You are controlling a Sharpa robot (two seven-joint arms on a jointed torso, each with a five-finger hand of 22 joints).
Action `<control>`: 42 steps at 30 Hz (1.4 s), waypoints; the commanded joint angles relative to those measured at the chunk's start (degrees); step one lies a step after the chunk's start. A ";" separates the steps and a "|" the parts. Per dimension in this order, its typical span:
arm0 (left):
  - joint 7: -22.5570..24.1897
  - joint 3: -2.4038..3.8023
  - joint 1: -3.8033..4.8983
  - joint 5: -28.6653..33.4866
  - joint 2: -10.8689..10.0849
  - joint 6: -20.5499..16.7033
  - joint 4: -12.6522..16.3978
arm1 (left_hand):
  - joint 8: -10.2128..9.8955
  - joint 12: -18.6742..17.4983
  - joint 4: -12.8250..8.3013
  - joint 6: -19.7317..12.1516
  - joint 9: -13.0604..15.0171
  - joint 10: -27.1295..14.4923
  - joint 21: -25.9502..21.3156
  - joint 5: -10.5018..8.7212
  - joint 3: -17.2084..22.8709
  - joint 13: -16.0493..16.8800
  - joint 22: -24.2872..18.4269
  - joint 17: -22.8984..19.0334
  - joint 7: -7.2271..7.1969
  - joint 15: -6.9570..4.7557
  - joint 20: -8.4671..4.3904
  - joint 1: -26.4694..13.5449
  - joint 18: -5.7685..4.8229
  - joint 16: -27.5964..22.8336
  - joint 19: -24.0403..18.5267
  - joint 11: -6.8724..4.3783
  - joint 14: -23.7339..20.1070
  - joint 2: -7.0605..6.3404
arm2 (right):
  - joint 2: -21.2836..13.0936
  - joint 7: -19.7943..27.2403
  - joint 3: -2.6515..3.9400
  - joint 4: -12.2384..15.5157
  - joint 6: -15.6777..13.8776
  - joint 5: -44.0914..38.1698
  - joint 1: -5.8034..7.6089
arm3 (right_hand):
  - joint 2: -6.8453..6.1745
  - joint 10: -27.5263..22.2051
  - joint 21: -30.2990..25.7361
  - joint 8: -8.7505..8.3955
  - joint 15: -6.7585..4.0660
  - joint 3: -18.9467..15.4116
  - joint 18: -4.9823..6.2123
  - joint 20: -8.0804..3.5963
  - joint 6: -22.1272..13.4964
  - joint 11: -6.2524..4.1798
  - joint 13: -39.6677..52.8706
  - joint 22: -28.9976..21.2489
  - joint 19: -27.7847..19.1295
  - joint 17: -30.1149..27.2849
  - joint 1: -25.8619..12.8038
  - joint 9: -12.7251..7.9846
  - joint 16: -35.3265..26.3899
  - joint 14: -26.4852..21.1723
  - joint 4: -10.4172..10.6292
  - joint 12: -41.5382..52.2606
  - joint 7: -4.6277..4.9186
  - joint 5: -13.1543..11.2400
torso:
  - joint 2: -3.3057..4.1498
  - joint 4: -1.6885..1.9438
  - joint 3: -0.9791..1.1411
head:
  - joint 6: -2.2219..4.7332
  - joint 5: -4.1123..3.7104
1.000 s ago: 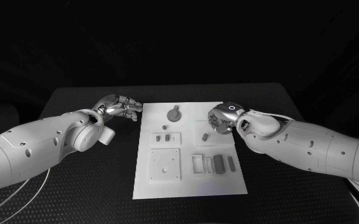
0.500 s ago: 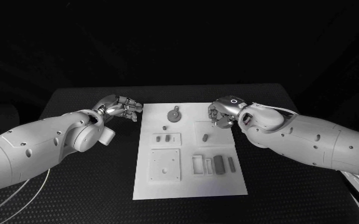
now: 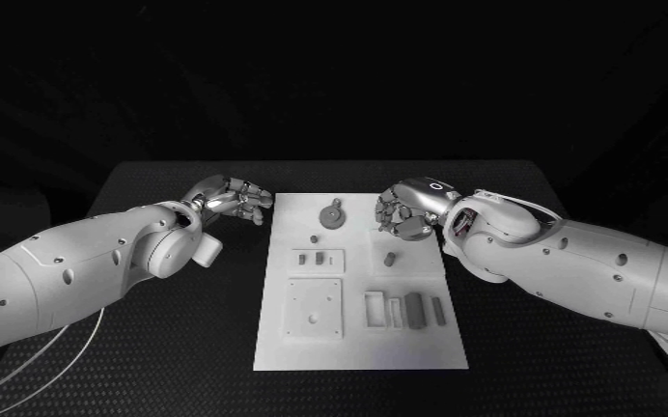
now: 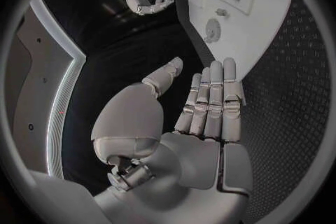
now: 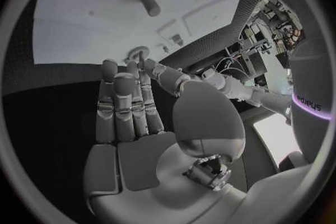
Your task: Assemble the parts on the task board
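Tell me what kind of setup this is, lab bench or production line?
Most likely a lab test bench. A white task board with small grey parts lies on a black table before a dark backdrop, with the left hand empty beside it and the right hand over it, most likely holding a small part.

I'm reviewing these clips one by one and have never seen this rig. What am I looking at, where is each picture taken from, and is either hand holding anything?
It is a two-armed robot at a black table. The head view looks down from a camera on its head; the two round pictures come from cameras at its wrists, behind each palm. The left hand hangs just off the edge of a white board; the right hand is over the board's far right corner. Small grey parts lie on the board, among them a round disc and a dark block. The wrist views show both palms bare; the left hand holds nothing, the right most likely a small part between its fingers.
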 commanded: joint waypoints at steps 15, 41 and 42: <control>1.87 0.05 0.68 2.26 0.30 -1.85 1.14 | 0.33 0.25 0.15 0.10 -0.03 0.32 -0.42 -0.12 -0.35 -0.10 -0.09 0.29 -0.02 0.04 -0.08 -0.60 0.70 -0.51 0.50 0.24 0.27 0.07 | 6.54 0.98 -2.81 2.00 -0.47 -7.77 -1.01 | 0.59 1.79 0.45 0.11 -1.03 0.53 0.76 -0.21 -0.37 -1.74 2.77 1.44 -0.29 -0.23 0.12 0.43 0.31 -0.99 -0.22 0.07 0.19 0.16 | 0.03 0.08 -0.08 | -0.62 4.96; 2.21 0.05 1.04 2.43 1.12 -2.57 1.44 | 0.50 0.32 0.23 0.28 -0.01 0.61 -0.65 -0.12 -0.43 -0.16 -0.17 0.48 -0.12 0.08 -0.05 -0.71 0.66 -0.83 0.47 0.13 0.20 -0.03 | 10.52 -1.14 -8.43 2.23 1.49 -13.84 -1.81 | 0.40 1.92 1.80 -0.06 -1.11 0.49 0.76 -0.60 -0.35 -1.82 3.59 1.52 0.22 -0.54 0.19 1.34 0.64 -0.95 -0.23 -0.25 0.15 0.15 | 0.03 0.07 -0.09 | -2.40 6.92; 2.21 0.05 1.04 2.43 1.14 -2.57 1.44 | 0.50 0.31 0.23 0.28 -0.02 0.61 -0.66 -0.12 -0.43 -0.17 -0.17 0.48 -0.12 0.08 -0.05 -0.71 0.66 -0.83 0.47 0.13 0.20 -0.03 | 10.61 -1.18 -8.50 2.13 1.56 -14.04 -1.99 | 0.40 1.93 1.82 -0.07 -1.11 0.49 0.76 -0.61 -0.35 -1.82 3.60 1.52 0.21 -0.54 0.19 1.35 0.64 -0.95 -0.23 -0.25 0.15 0.15 | 0.03 0.08 -0.08 | -2.47 7.00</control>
